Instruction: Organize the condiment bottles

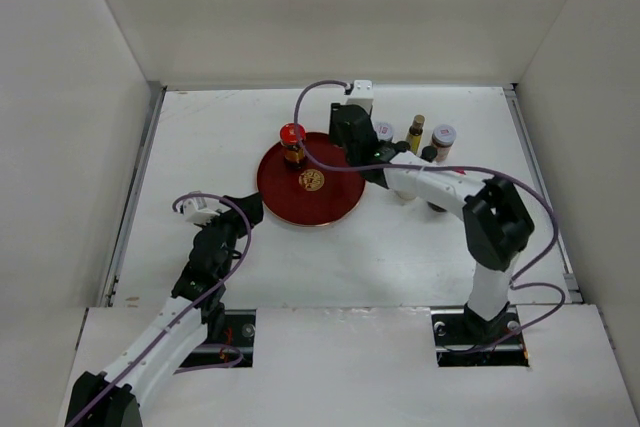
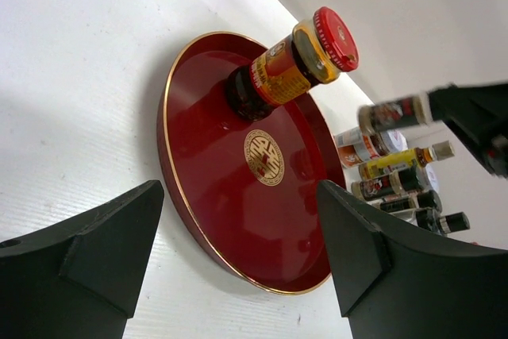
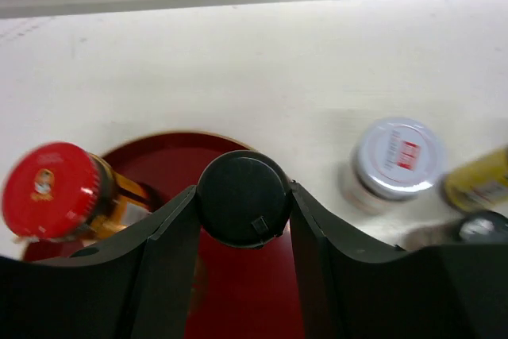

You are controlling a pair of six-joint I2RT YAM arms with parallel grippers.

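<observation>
The right claw (image 3: 242, 224) pinches a black-capped bottle (image 3: 240, 192) near its cap, above the red tray's (image 1: 275, 197) far edge, beside the red-lidded jar (image 1: 292, 144) standing on it. Lowered askew, the bottle could catch the rim or topple that jar. The left claw (image 2: 238, 212) hangs spread and empty off the tray's near-left side.

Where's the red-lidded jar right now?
In the top view, the red-lidded jar stands at the far edge of the red tray, just left of the right gripper.
</observation>
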